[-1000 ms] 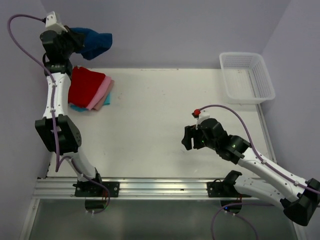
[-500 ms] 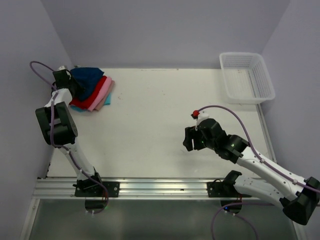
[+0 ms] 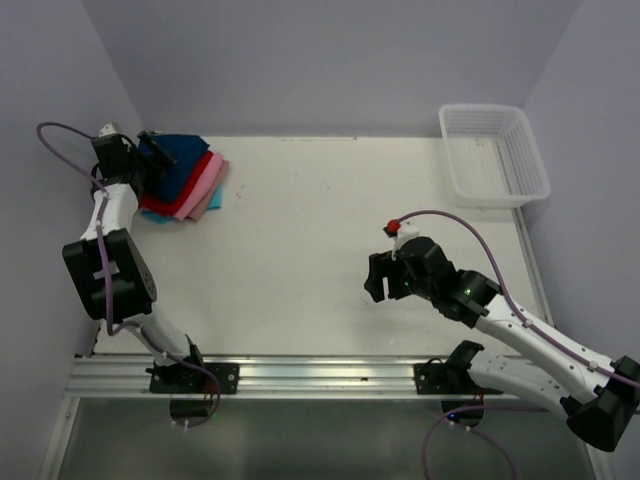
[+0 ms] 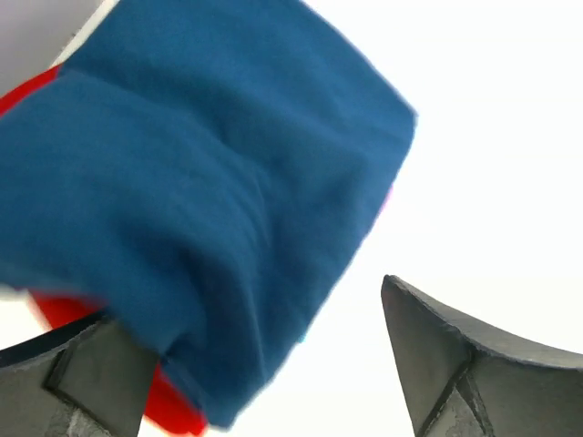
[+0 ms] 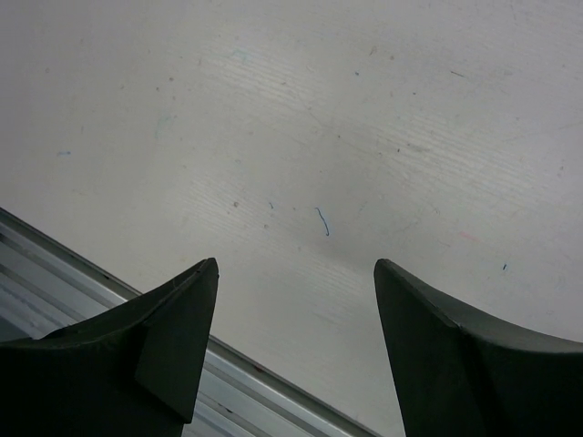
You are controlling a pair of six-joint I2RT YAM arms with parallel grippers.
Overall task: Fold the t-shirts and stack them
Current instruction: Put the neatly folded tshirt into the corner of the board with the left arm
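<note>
- Probably limp, light cloth — the navy t-shirt (image 4: 209,200) tops the far-left stack (image 3: 168,200); pinch a folded edge.
- Left pincer (image 4: 244,305) stands open; right pincer (image 5: 296,264) open — empty.

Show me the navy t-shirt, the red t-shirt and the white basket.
navy t-shirt (image 3: 188,160): top external view, middle of its folded top.
red t-shirt (image 3: 168,204): top external view, exposed near edge.
white basket (image 3: 495,155): top external view, its mesh floor.
</note>
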